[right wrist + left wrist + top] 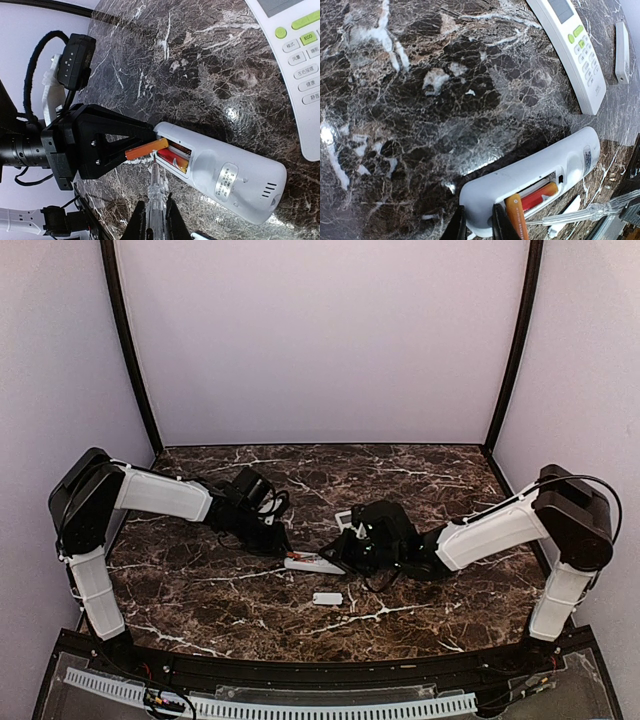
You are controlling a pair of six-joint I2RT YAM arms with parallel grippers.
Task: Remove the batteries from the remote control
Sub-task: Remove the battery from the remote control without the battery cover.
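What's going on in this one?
The left end effector clamps one end of a face-down remote whose battery bay is open. The right end effector holds a screwdriver with its tip at the bay. An orange battery is tipped up out of the bay, and a red battery lies seated inside. A second remote lies face up nearby, and a white cover lies loose.

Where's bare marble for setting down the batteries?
Bare: the table's far half up to the back wall, and the near-left corner. Crowded: the centre, where left gripper clamps the open remote, right gripper holds a screwdriver at its batteries, with a battery cover lying just nearer.
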